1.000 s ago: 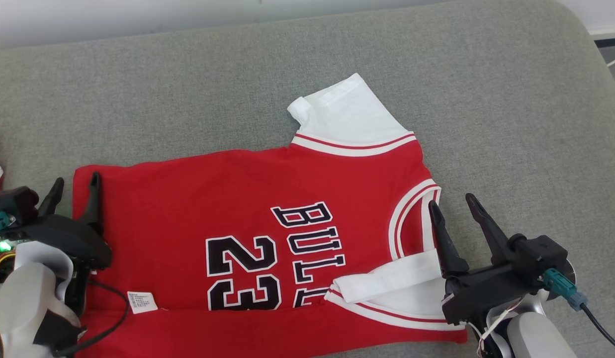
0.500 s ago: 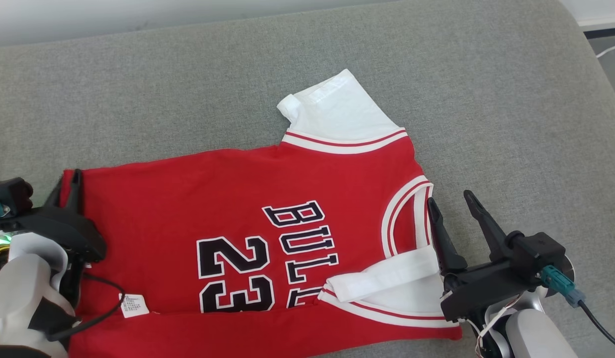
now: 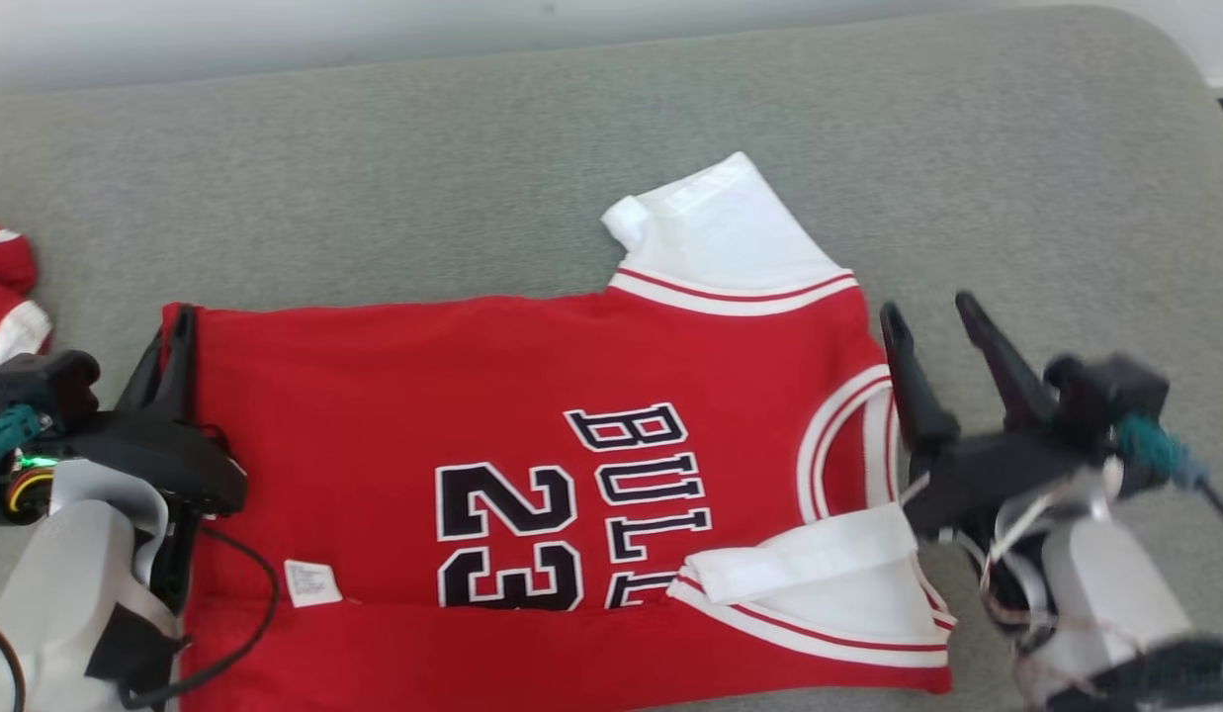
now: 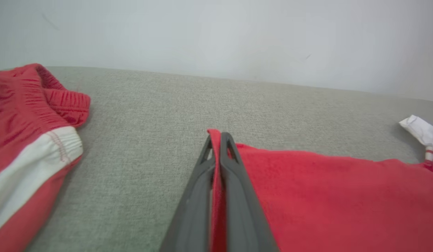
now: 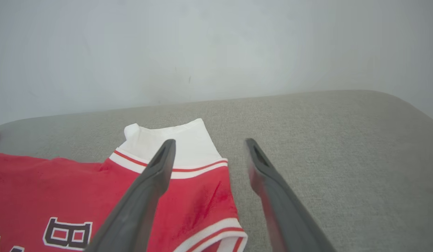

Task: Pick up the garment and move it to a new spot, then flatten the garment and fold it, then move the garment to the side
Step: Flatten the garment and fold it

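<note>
The garment (image 3: 473, 396) is a red jersey with white sleeves and black "BULLS 23" lettering, spread flat on the grey cushion (image 3: 374, 198). My left gripper (image 3: 176, 331) is shut on the far corner of its hem at the left. The left wrist view shows red fabric (image 4: 325, 196) pinched between the left gripper's (image 4: 218, 136) two fingers. My right gripper (image 3: 927, 309) stands open just right of the collar, one finger over the jersey's edge and one over bare cushion. In the right wrist view the right gripper (image 5: 210, 142) holds nothing above the shoulder of the jersey (image 5: 44, 189).
Another red and white garment (image 3: 8, 287) lies at the cushion's left edge, close to my left arm; its gathered waistband (image 4: 27, 122) is seen from the left wrist. A pale wall (image 5: 202, 52) runs behind the cushion. The cushion's corner (image 3: 1165, 59) rounds off at the far right.
My left gripper has shut on the jersey's hem corner. My right gripper has moved farther along the collar side, still open. The head camera has shifted a little.
</note>
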`<state>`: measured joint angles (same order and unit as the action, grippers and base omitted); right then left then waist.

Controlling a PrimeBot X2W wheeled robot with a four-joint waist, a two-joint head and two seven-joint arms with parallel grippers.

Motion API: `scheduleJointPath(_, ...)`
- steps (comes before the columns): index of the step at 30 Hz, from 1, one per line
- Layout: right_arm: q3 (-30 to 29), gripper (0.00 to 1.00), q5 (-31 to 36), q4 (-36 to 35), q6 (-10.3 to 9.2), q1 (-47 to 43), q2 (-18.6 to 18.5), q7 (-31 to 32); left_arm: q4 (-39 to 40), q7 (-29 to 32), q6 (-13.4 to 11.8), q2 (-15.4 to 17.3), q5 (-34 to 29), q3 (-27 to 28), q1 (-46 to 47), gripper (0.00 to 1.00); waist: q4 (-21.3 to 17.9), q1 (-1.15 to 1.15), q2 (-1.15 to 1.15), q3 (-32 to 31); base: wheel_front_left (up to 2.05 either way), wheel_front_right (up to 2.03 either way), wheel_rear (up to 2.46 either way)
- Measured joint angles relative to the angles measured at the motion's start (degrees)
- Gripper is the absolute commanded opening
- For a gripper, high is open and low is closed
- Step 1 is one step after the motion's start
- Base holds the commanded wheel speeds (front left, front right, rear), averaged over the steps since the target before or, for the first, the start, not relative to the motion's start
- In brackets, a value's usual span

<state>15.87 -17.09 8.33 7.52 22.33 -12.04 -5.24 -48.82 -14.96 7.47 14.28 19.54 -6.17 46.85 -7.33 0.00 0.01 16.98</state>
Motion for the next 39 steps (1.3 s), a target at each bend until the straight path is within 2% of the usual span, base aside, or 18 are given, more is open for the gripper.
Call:
scheduleJointPath(6,-0.6,1.0,-2.4,7.7,0.0,10.2,-0.4,5.9,8.2,0.0,-0.5,-0.5,-0.7,-0.8,-3.2,0.0,2.1,0.0,0.0,0.8,0.0,0.0,0.0)
scheduleJointPath(16,-2.4,1.0,-3.4,27.4,0.0,28.8,1.4,12.2,19.0,1.8,-1.5,-1.9,-1.0,-3.1,-5.2,0.0,5.1,0.0,0.0,4.0,0.0,0.0,0.0)
scheduleJointPath(28,-4.2,1.0,1.1,48.5,0.0,44.6,0.8,13.0,27.3,3.2,-2.1,-3.9,-1.7,-6.2,-5.3,0.0,9.7,0.01,0.0,8.2,0.0,0.0,0.0)
scheduleJointPath(35,-5.8,1.0,3.7,56.7,0.0,49.1,0.8,11.5,30.0,3.6,-2.5,-4.3,-2.0,-7.5,-5.2,0.0,11.8,0.01,-0.01,10.1,0.0,0.0,0.0)
scheduleJointPath(36,-5.9,0.86,4.3,57.7,0.0,49.6,0.8,11.3,30.3,3.6,-2.6,-4.3,-2.1,-7.6,-5.2,0.0,12.0,0.01,-0.01,10.3,0.0,0.0,0.0)
scheduleJointPath(37,-6.0,0.49,4.8,58.5,0.0,50.2,0.7,11.2,30.5,3.6,-2.6,-4.2,-2.2,-7.6,-5.2,0.0,12.2,0.0,-0.01,10.5,0.0,0.0,0.0)
scheduleJointPath(38,-6.2,0.43,5.2,59.3,0.0,50.8,0.6,10.7,30.8,3.6,-2.7,-4.2,-2.2,-7.7,-5.2,0.0,12.3,0.0,-0.01,10.6,0.0,0.0,0.0)
scheduleJointPath(39,-6.3,0.0,5.8,60.0,0.0,51.3,0.4,10.3,31.1,3.6,-2.8,-4.2,-2.2,-7.7,-5.3,0.0,12.4,0.0,-0.01,10.8,0.0,0.0,0.0)
